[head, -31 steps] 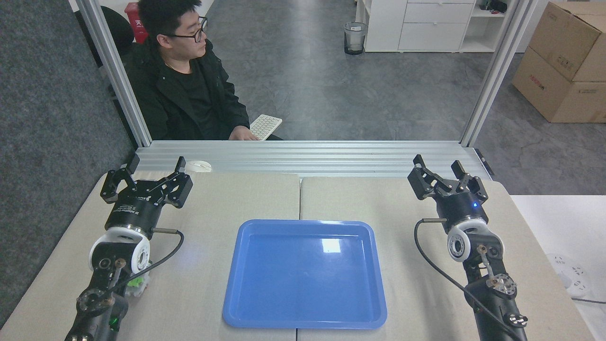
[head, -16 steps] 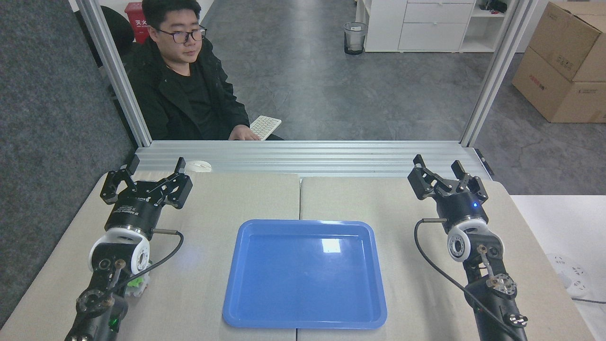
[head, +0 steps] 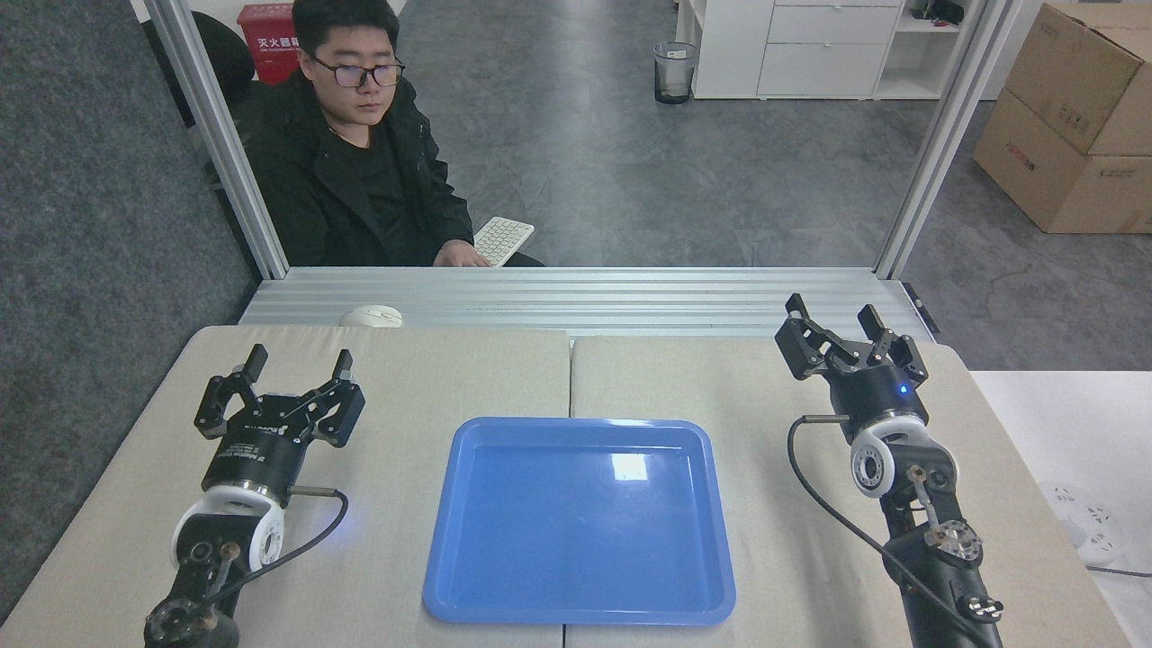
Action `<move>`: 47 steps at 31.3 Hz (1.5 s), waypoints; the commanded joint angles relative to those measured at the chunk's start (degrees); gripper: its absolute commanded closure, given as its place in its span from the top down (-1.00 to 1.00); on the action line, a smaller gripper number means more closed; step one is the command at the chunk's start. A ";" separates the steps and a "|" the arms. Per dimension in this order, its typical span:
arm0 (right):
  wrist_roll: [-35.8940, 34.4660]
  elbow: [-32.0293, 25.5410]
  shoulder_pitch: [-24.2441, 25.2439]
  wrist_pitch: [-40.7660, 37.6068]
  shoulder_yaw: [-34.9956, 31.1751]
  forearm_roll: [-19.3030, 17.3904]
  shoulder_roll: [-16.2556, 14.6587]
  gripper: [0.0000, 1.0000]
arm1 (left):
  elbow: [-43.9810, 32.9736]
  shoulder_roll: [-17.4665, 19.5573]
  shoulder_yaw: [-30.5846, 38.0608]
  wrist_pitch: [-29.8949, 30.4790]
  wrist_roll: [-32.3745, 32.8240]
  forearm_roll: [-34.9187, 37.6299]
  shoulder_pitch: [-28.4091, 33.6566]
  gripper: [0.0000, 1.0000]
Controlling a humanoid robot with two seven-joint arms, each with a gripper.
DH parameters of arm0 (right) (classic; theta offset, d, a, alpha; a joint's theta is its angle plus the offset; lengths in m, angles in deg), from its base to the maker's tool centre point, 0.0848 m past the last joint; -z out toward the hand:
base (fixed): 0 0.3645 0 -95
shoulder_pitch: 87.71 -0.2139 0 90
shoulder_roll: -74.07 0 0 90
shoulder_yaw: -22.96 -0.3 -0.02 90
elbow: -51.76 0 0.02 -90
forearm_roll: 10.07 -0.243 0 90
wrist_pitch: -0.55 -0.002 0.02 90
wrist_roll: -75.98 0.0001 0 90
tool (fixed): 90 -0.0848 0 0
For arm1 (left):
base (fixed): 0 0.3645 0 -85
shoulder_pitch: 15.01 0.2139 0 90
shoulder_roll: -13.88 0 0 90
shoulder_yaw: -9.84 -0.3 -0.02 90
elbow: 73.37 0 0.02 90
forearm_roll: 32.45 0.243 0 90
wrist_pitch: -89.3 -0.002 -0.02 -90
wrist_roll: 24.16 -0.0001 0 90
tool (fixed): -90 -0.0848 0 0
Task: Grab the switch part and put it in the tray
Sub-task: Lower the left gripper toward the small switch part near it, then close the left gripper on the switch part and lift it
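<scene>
Both black two-fingered grippers, left and right, hover spread wide over the beige table, flanking the glossy blue plastic tray; the switch part is hidden. A white computer mouse sits behind the left one.

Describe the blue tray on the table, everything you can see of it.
The tray is a large, shallow rectangle of glossy blue plastic with rounded corners and a low raised rim. It lies flat at the table's near middle, straddling the seam between the two beige table halves, its near edge close to the table's front. Nothing lies in it; a pale window-like reflection shows on its floor. Neither gripper touches it; both stand apart on either side.
</scene>
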 commanded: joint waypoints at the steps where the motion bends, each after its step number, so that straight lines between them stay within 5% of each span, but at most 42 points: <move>1: -0.05 0.00 0.00 0.04 -0.01 0.00 -0.09 1.00 | 2.64 0.60 2.64 1.05 -0.75 0.16 6.18 0.99; 8: -0.05 0.00 0.00 0.04 0.08 0.00 -0.09 1.00 | 6.76 0.77 3.34 0.79 -5.49 0.78 8.47 0.99; 47: -0.05 0.00 0.00 0.04 0.08 0.00 -0.09 1.00 | 20.13 0.95 2.99 0.61 -10.42 2.80 11.28 0.93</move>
